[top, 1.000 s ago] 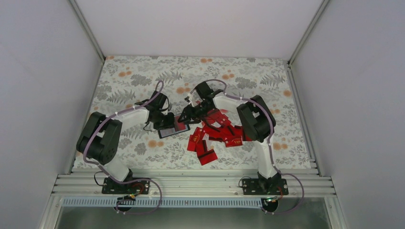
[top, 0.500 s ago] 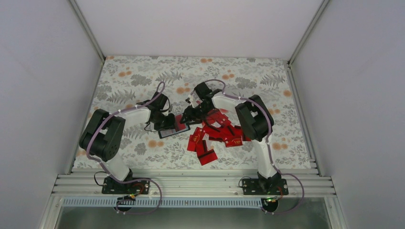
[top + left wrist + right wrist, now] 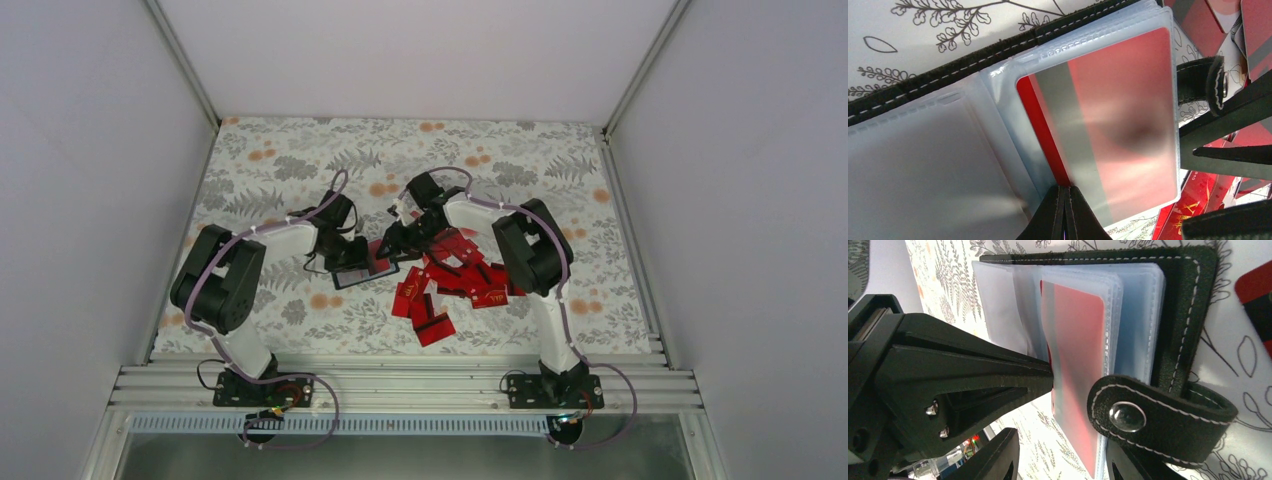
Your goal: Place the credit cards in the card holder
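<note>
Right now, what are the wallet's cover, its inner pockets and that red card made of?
The card holder looks like black leather or imitation outside: matte grain, white stitching. Its sleeves seem soft frosted plastic, translucent and wrinkled. The red card looks like glossy plastic, flat with a sheen.

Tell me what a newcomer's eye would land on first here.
A heap of red credit cards sprawls mid-table on the floral cloth, right of the open black card holder. Up close, one red card with a grey stripe sits inside a clear sleeve, the shut left gripper at its edge.
</note>
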Controlling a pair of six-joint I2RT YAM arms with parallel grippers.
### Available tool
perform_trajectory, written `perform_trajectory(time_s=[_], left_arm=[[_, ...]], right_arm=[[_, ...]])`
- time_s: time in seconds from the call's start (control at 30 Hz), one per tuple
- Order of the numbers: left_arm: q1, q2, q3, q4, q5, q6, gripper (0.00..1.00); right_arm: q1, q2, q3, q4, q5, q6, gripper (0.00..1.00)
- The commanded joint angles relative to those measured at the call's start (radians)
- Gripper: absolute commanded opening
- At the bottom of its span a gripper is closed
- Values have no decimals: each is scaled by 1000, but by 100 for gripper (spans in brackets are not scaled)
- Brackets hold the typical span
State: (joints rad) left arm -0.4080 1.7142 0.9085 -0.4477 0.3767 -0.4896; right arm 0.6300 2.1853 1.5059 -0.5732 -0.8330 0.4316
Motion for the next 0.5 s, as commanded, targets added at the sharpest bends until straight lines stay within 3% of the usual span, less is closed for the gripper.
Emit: perform_trajectory(time_s=[0.0,0.47], left_arm=[[-5,38,11,10,-8,19,2],[-6,-31,38,-37,-24,1,2]], right_arm=[[17,22,24,9,-34,-20,44],[30,2,28,17,-40,-13,44]])
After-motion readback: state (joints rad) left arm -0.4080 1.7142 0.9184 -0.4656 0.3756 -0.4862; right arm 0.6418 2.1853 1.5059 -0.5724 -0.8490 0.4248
